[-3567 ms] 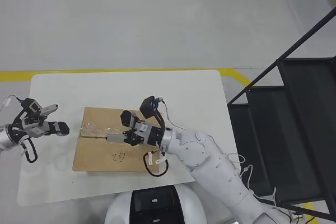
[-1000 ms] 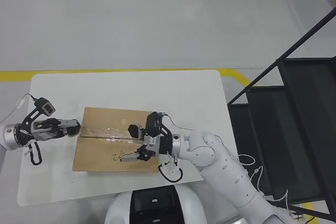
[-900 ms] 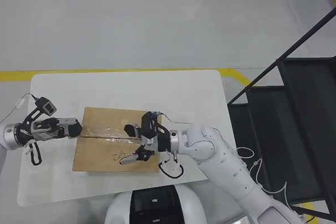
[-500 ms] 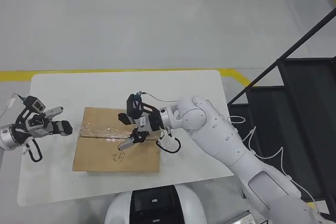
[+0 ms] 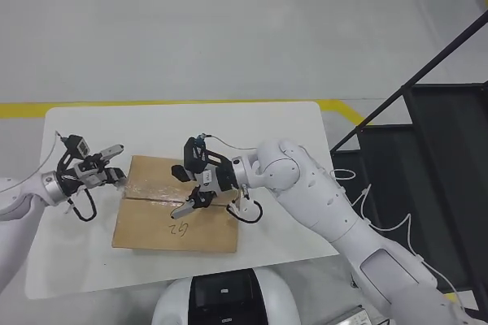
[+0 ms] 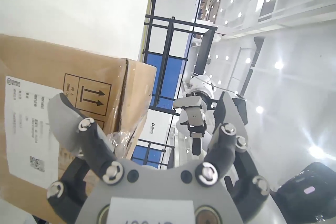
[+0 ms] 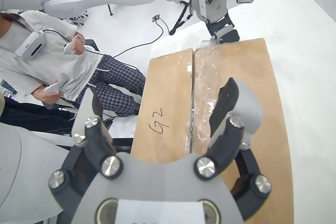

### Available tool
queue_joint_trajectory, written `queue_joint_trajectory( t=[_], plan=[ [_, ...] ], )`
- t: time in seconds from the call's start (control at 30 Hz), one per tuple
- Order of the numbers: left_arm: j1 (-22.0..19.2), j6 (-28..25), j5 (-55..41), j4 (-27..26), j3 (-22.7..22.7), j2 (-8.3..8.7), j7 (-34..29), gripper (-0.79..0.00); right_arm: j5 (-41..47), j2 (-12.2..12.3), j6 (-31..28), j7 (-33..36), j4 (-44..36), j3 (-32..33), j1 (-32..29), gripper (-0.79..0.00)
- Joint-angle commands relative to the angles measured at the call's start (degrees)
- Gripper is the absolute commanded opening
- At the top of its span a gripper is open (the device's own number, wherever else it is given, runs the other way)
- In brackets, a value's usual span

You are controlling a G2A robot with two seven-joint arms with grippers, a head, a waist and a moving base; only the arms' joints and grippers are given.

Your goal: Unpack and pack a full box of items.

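**A:** Where is the box?

**B:** The cardboard box (image 5: 159,223) lies on the white surface (image 5: 268,138) with its flaps shut. A strip of clear tape (image 7: 199,83) runs along the middle seam. One flap carries a handwritten mark (image 7: 157,122), and a white label (image 6: 26,125) is stuck on one end wall.

**A:** And the right gripper?

**B:** The right gripper (image 7: 161,93) hovers over the top of the box. Its fingers are spread wide, one over each flap, with the seam between them. Whether they touch the cardboard cannot be told.

**A:** The left one?

**B:** The left gripper (image 5: 114,166) is at the labelled end, where the strip finishes in a crumpled tape end (image 6: 119,137). Its fingers are also wide apart. One is just in front of the labelled wall, near the crumple, and the other stands out in open air beside the box.
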Motion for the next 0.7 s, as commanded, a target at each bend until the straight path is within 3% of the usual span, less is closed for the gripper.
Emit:
queue_joint_trajectory(
  t=[0.0, 0.33, 0.47, 0.67],
  plan=[
    [-1.4, 0.7, -0.6, 0.7, 1.4, -0.64, -1.7, 0.0, 0.0, 0.0, 0.0, 0.0, 0.0, 0.0, 0.0, 0.0],
    [-7.9, 2.2, -2.2, 2.7, 7.4, -4.03, -5.4, 0.0, 0.0, 0.0, 0.0, 0.0, 0.0, 0.0, 0.0, 0.0],
    [-9.1, 0.8, -4.9, 6.6, 5.9, -4.46, -4.9, 0.0, 0.0, 0.0, 0.0, 0.0, 0.0, 0.0, 0.0, 0.0],
    [-7.6, -1.7, -8.9, 11.8, 0.0, -3.44, -5.3, 0.0, -2.6, 0.1, 2.6, -0.4, -0.6, -0.2, -0.2, 0.0]
  ],
)
